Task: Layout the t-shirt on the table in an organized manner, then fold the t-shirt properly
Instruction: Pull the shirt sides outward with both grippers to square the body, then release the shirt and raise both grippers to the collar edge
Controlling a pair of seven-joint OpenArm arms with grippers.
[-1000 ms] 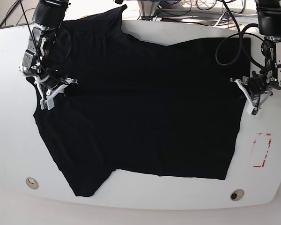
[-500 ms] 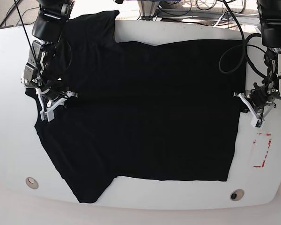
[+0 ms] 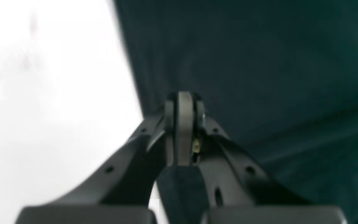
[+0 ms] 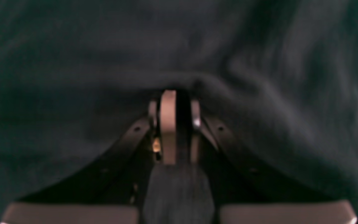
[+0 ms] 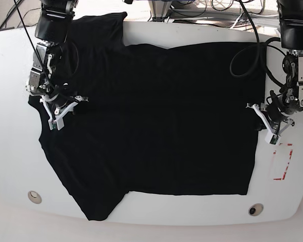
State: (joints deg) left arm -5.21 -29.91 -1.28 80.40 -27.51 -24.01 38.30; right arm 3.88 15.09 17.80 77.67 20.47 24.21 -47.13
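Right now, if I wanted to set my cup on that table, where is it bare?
The t-shirt fills the middle of the table. Bare white shows in a wide patch left of the shirt, beyond the right gripper, and in a strip along the near edge between the two round holes. The right edge is crowded: the left gripper and the red dashed mark.

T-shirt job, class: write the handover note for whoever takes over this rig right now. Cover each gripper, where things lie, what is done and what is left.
Left gripper: shut on the t-shirt, pinching its edge near the red dashed mark.
Right gripper: shut on the t-shirt at the opposite side, over cloth.
T-shirt: spread mostly flat on the table; one sleeve reaches the near rim, the other the far rim.
Done: most of the laying out.
Left: release, tidy the sleeves, then all the folding.
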